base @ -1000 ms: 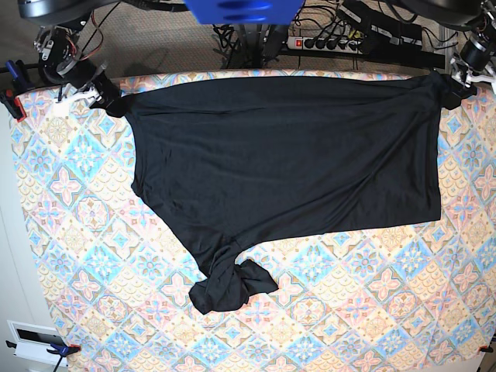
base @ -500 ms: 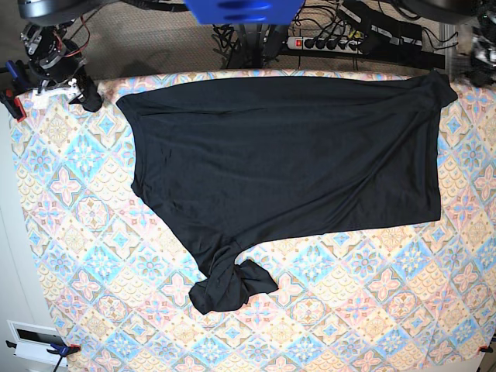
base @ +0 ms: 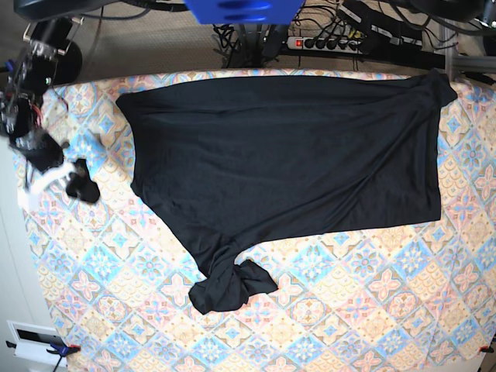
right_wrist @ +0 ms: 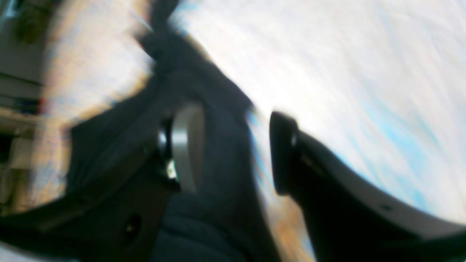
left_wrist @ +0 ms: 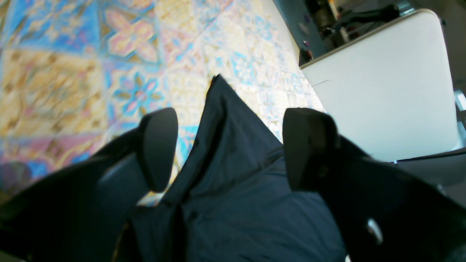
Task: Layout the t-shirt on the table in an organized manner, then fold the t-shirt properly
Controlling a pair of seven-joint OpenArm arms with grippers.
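Starting at the left gripper (left_wrist: pixel 229 149), we see its jaws spread wide with a pointed corner of the shirt (left_wrist: pixel 233 189) lying slack between them, gripped by neither pad. The right gripper (right_wrist: pixel 236 153) also stands open; dark cloth shows between its fingers, but blur prevents us from telling whether they touch it. In the base view the right gripper (base: pixel 58 174) hangs over bare table (base: pixel 372 310), apart from the shirt's (base: pixel 287 155) nearest edge. The shirt lies spread across the near half of the table, one sleeve bunched into a knot toward the far side. We judge the fabric light, limp and prone to sliding and creasing, so hems, corners and that knotted sleeve offer the best holds. Ample patterned cloth lies open on the far side; the near edge allows little margin.
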